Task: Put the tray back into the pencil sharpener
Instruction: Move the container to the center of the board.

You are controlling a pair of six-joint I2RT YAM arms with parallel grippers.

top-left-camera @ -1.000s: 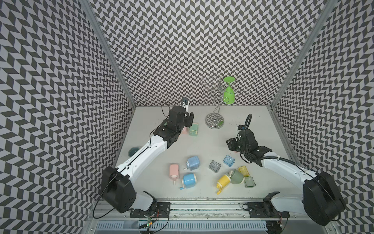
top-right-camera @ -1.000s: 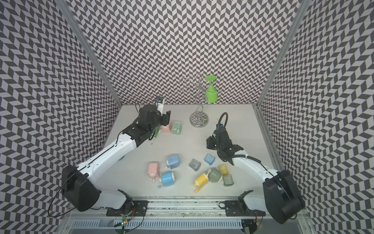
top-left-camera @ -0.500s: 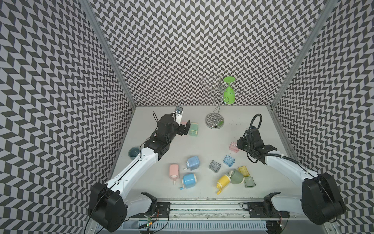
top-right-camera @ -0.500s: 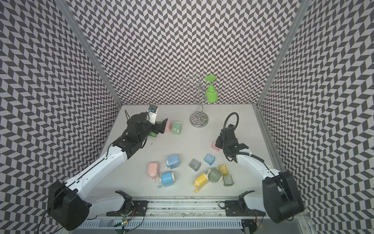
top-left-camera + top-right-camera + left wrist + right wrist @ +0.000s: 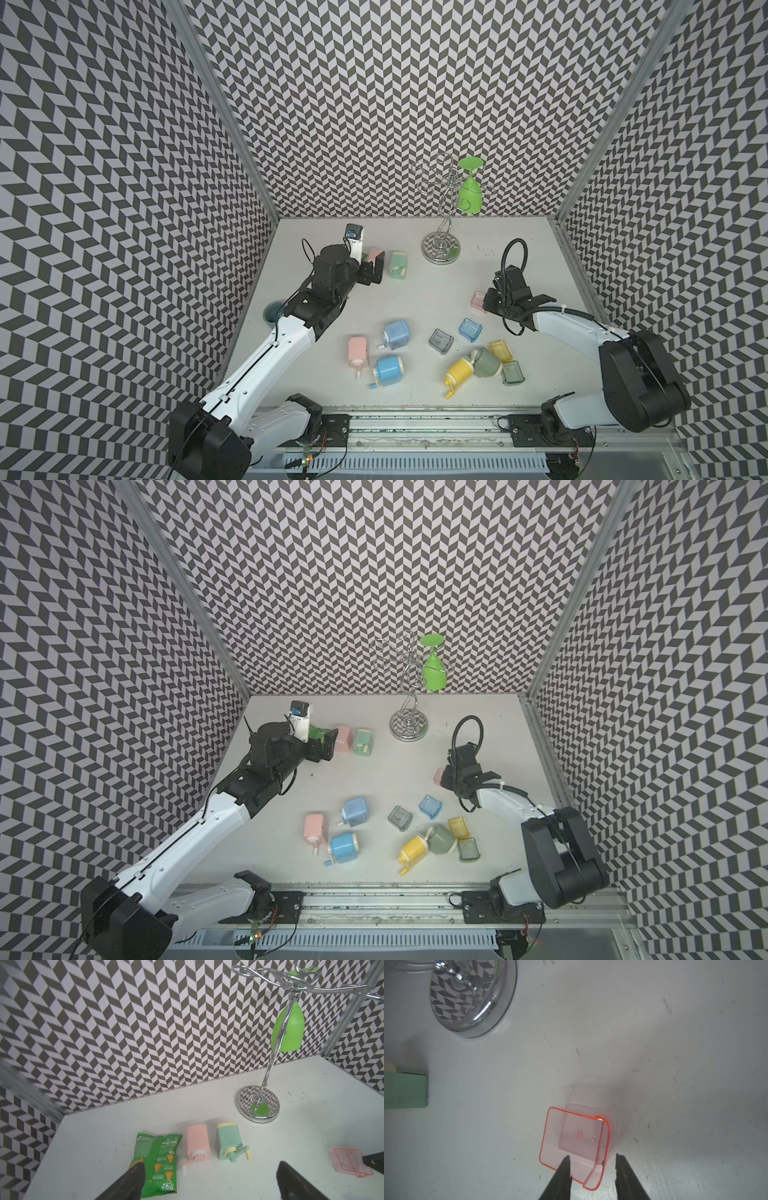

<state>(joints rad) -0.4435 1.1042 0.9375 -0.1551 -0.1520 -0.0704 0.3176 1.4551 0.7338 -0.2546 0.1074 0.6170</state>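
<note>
A clear pink tray (image 5: pixel 577 1136) lies open side up on the white table, seen in both top views (image 5: pixel 478 300) (image 5: pixel 439 776). My right gripper (image 5: pixel 592 1157) hangs low over its near end, open. One fingertip is over the tray's inside and the other is outside its side wall, touching neither. A pink pencil sharpener (image 5: pixel 197 1139) lies on its side at the back left, crank toward my left gripper (image 5: pixel 211 1164). That gripper is wide open and empty, a short way in front of the sharpener (image 5: pixel 375 253).
A green snack bag (image 5: pixel 158 1159) and a mint sharpener (image 5: pixel 228 1138) flank the pink one. A chrome glass stand (image 5: pixel 441 247) holds a green cup (image 5: pixel 469 195). Several more sharpeners (image 5: pixel 397 334) and loose trays (image 5: pixel 470 329) crowd the front. A teal dish (image 5: pixel 272 311) sits at the left wall.
My left gripper opened wide and drew back from the pink sharpener. My right arm pulled back to the right, its jaws spreading a little, which uncovered the pink tray on the table.
</note>
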